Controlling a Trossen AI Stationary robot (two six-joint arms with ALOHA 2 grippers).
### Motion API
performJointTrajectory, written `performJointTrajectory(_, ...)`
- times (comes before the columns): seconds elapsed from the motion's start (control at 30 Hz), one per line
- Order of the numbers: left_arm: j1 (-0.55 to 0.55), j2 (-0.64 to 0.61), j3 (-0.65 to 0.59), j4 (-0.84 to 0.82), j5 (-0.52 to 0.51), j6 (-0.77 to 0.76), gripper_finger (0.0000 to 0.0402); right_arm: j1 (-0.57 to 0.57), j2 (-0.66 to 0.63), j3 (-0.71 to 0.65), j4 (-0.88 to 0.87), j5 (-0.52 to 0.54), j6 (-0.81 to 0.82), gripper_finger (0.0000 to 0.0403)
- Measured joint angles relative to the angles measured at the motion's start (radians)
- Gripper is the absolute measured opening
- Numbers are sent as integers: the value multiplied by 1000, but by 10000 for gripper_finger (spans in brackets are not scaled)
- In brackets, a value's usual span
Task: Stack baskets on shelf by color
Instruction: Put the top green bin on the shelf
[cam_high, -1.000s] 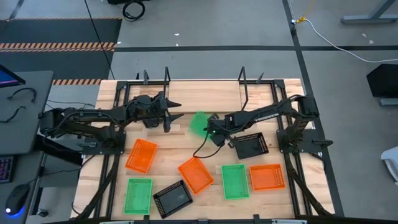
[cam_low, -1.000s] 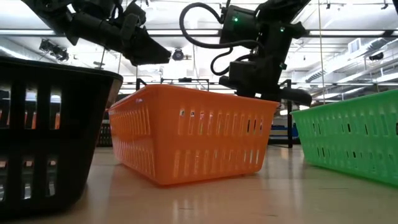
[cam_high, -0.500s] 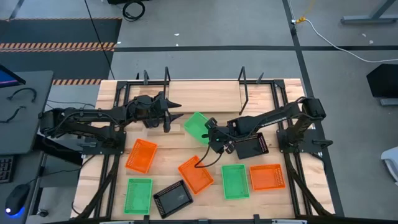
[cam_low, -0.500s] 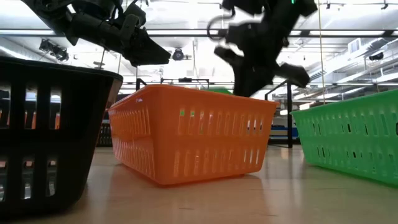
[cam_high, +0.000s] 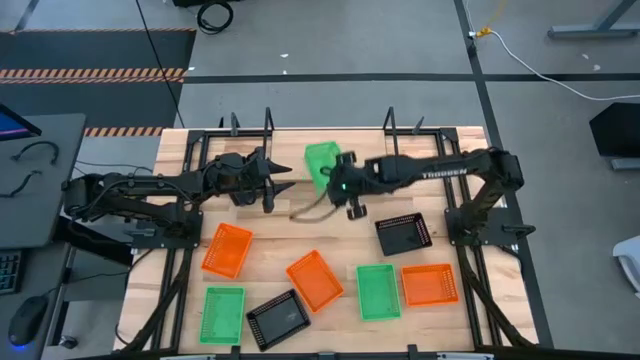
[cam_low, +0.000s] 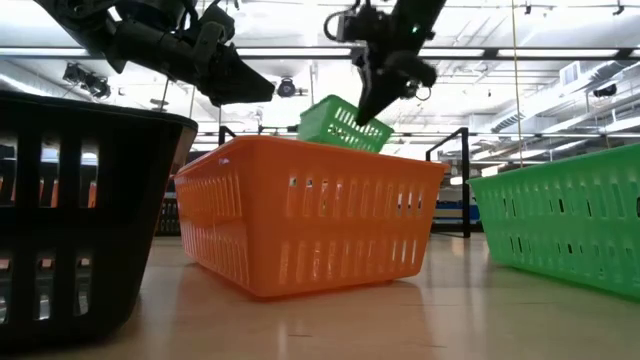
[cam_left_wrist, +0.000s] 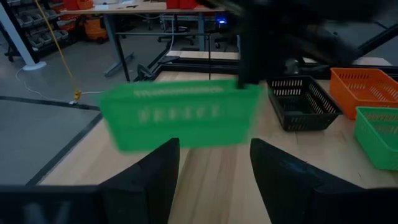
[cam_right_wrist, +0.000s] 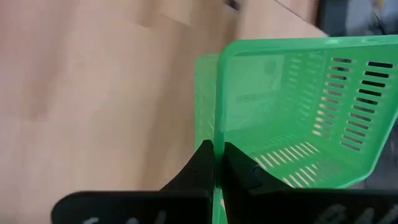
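Observation:
My right gripper (cam_high: 343, 183) is shut on a green basket (cam_high: 321, 160) and holds it over the near edge of the shelf (cam_high: 300, 141), a light board in a black rod frame at the table's far side. In the low view the green basket (cam_low: 345, 124) shows tilted above an orange basket (cam_low: 310, 212), under my right gripper (cam_low: 373, 100). My left gripper (cam_high: 282, 177) waits open just left of the basket; in its wrist view the green basket (cam_left_wrist: 185, 115) hangs in front of the spread fingers (cam_left_wrist: 211, 180). My right gripper pinches one wall of the green basket at its rim (cam_right_wrist: 216, 134), one finger (cam_right_wrist: 198, 165) outside the wall and the other inside. The fingers come slanting down from the table's right and near side. The basket is lifted clear and tilted.
Loose on the table's near half lie orange baskets (cam_high: 227, 249) (cam_high: 315, 280) (cam_high: 430, 284), green baskets (cam_high: 222, 313) (cam_high: 378, 290) and black baskets (cam_high: 278, 318) (cam_high: 404, 234). Upright shelf rods (cam_high: 390, 122) (cam_high: 268, 122) stand at the far edge.
My right gripper has carried the green basket from the middle of the table up and toward the far edge, to the shelf's near edge. The basket has risen into sight above the orange basket in the low view and now sits tilted.

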Motion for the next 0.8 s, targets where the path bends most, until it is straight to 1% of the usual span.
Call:
performJointTrajectory(0.13,0,0,0,0,0,0,205,-100,2,0,-56,41,-4,12)
performJointTrajectory(0.23,0,0,0,-6,0,0,205,-172,2,0,-93,58,33,12)
performJointTrajectory(0.3,0,0,0,-7,0,1,203,-214,2,0,-127,52,45,12)
performJointTrajectory(0.4,0,0,0,-7,0,7,200,-265,7,0,-168,8,53,12)
performJointTrajectory(0.53,0,0,0,-7,0,7,201,-298,9,0,-190,-25,90,13)
performJointTrajectory(0.67,0,0,0,-7,0,7,203,-304,9,0,-204,-52,92,13)
performJointTrajectory(0.8,0,0,0,-7,0,6,198,-304,15,-1,-242,-100,101,13)
